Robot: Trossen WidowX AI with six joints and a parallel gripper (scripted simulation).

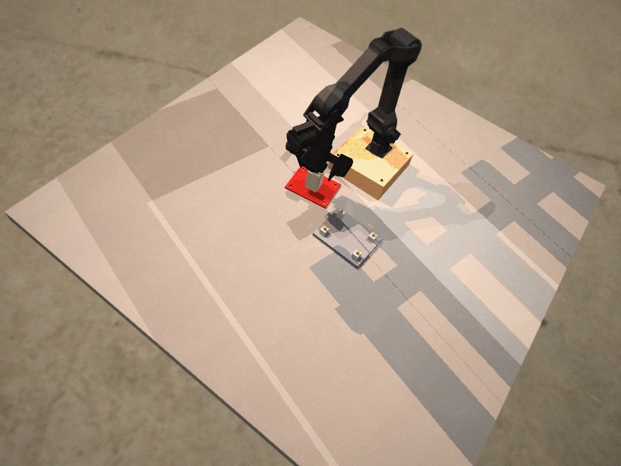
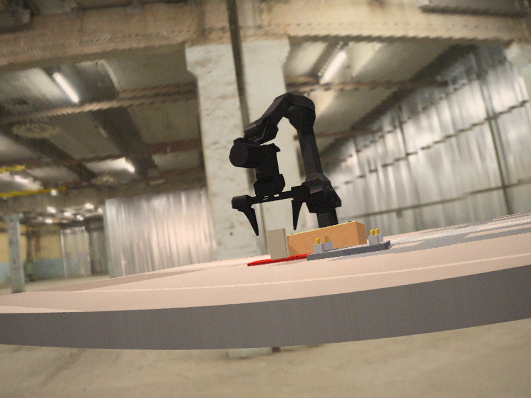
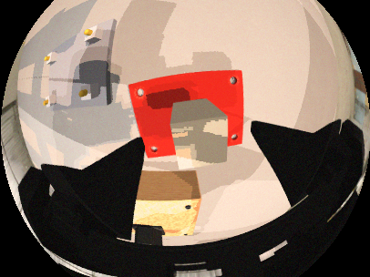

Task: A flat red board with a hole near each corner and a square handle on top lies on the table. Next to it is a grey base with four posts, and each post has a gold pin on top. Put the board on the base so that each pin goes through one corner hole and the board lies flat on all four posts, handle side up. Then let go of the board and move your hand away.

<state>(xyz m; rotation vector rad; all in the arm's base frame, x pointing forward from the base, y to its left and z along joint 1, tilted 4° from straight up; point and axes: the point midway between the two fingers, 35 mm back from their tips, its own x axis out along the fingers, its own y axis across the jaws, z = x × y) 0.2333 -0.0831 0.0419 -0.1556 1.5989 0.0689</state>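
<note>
Bright light, hard-edged shadows; wrist view bows at its edges.

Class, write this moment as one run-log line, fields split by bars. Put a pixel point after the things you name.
gripper [image 2: 276, 231] [image 3: 200, 134]: open, above handle | red board [image 1: 293, 181] [image 2: 261, 263] [image 3: 210, 86]: flat on table, handle [image 1: 313, 180] [image 2: 277, 243] [image 3: 200, 137] up | grey base [image 1: 345, 241] [image 2: 345, 252] [image 3: 68, 82]: beside board, unfilled

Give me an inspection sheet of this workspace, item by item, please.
Surface: pale table, patched with shadows.
Red board: flat on the table, handle up.
Grey base: beside the board, four gold-pinned posts, board not mounted.
Clutter: nothing seen.
Gripper: open above the handle, holding nothing.
Arm mount: wooden block.
Cables: nothing seen.
Surroundings: concrete-like floor, pale pillar, corrugated metal walls.
</note>
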